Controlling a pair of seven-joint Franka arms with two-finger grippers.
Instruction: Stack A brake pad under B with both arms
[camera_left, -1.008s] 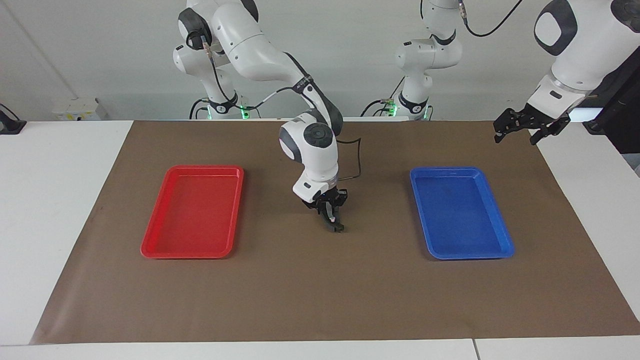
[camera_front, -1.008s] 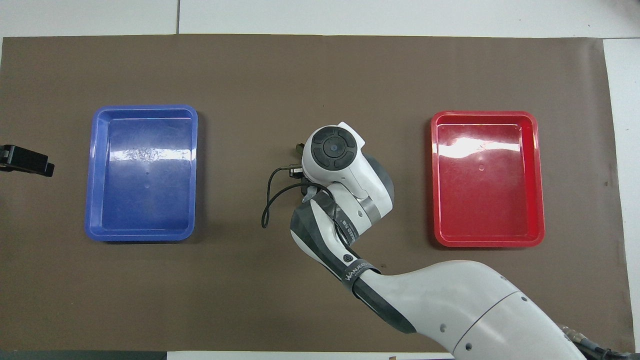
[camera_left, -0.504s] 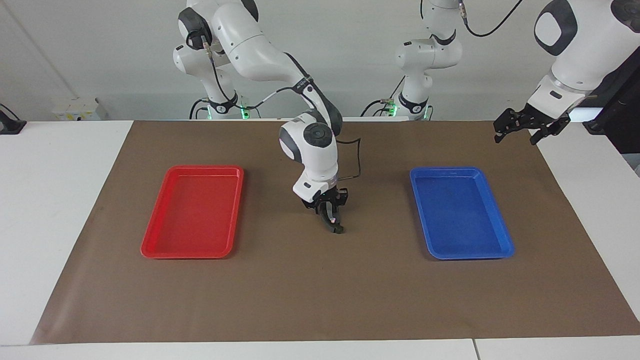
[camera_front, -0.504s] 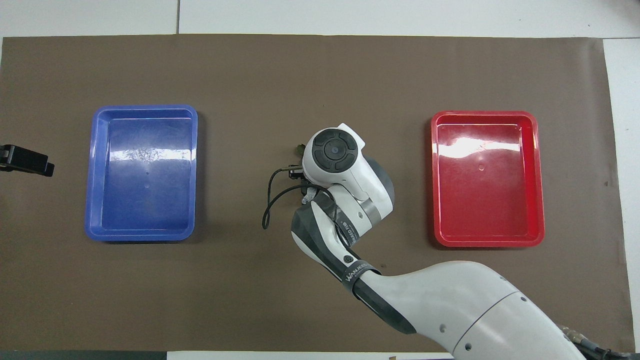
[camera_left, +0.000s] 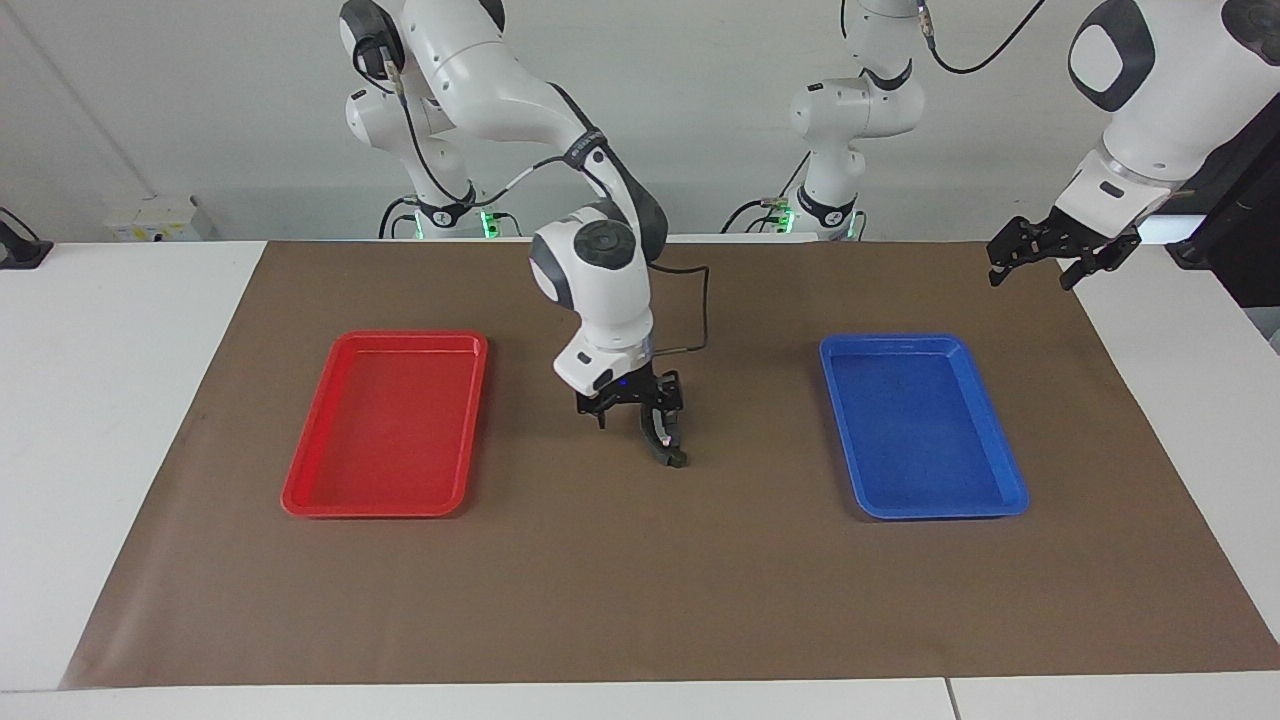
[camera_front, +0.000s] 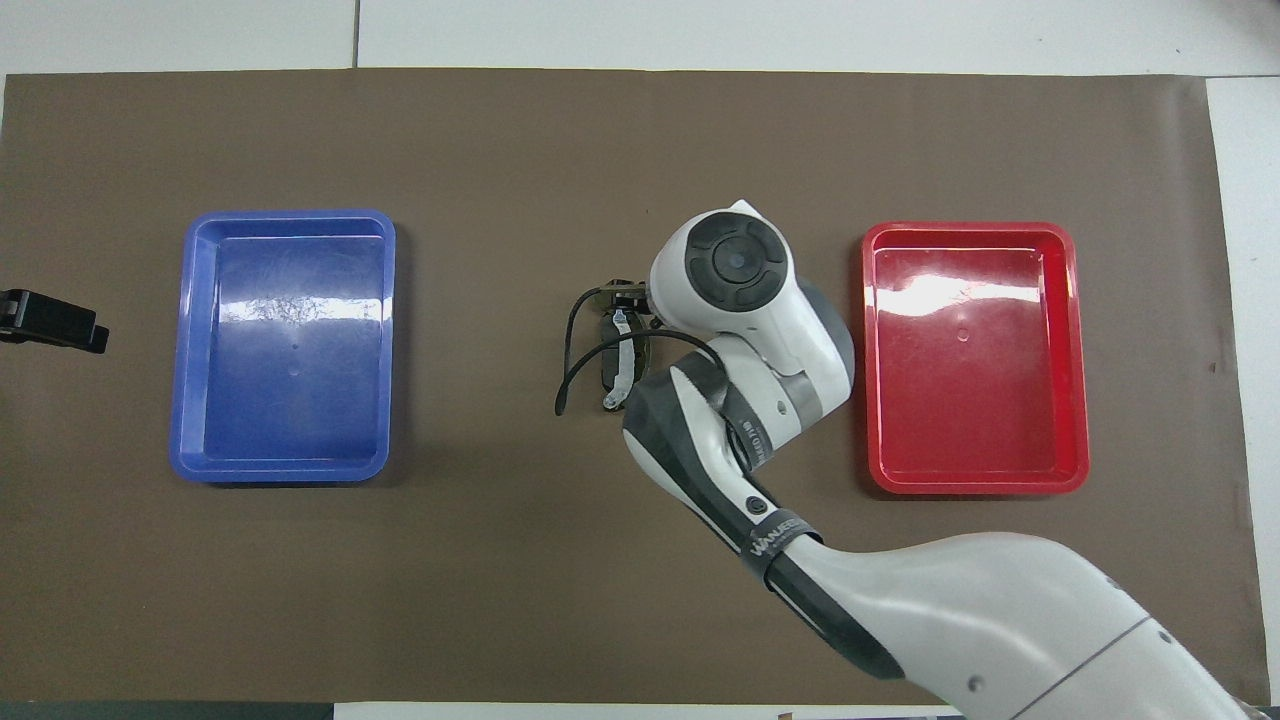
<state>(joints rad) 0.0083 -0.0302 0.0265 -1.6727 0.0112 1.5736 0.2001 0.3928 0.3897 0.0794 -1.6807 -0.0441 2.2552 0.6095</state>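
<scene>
B (camera_front: 618, 362) lies on the brown mat (camera_left: 640, 580), silver strip up, apparently on a dark pad (too hidden to be sure), directly under the right gripper (camera_left: 632, 407), whose fingers stand spread and clear of it. Red tray (camera_left: 390, 420) and blue tray (camera_left: 920, 425) flank it. Left gripper (camera_left: 1040, 262) waits, open, over the mat's side edge by the blue tray.

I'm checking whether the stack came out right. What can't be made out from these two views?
- A brake pad: it cannot be told apart beneath B in either view. The facing view shows one small dark lump, and in the overhead view the right arm's cable crosses it.
- right gripper: in the overhead view it is hidden under its own wrist.
- left gripper: in the overhead view it is cut off by the edge, with only a black tip showing.
</scene>
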